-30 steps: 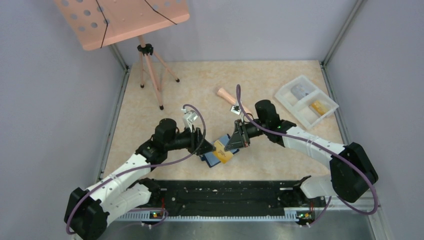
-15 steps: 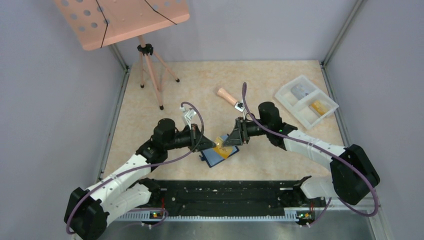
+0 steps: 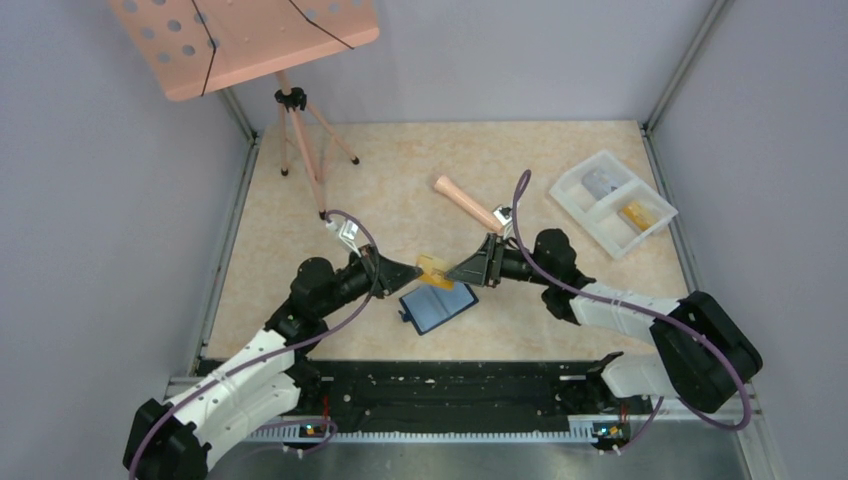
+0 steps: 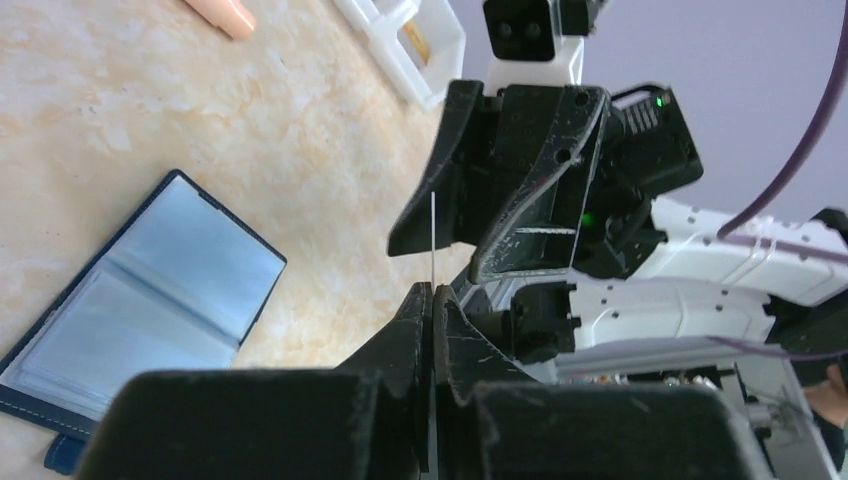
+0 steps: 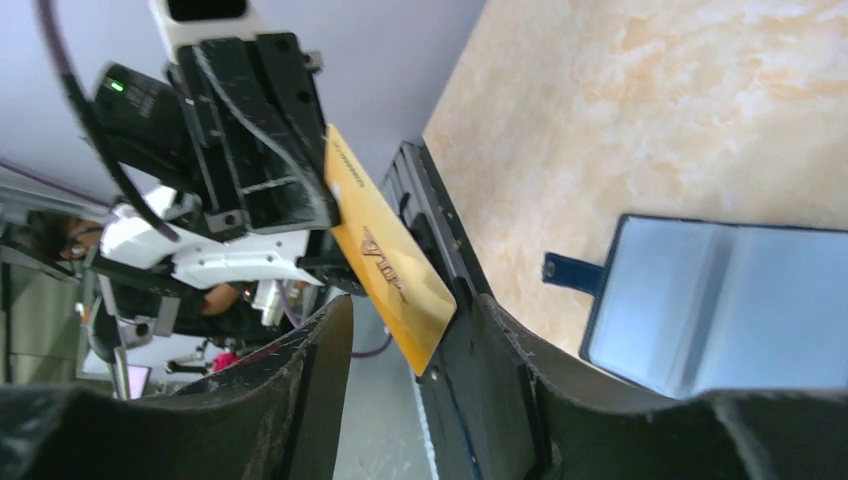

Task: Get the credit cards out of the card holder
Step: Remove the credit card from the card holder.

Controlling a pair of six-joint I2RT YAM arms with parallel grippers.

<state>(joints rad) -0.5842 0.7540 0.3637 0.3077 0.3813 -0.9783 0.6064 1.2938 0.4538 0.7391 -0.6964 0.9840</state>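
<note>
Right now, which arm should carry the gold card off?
Right. The left gripper is shut on the card, held clear of the open holder. The right gripper stands open around the card's other end, gripping nothing yet.

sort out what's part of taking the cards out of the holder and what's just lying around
Job: gold card, held by the left gripper; right gripper open around it; open card holder.
Lying about: pale-handled tool; pink stand; white tray, maybe for cards.
</note>
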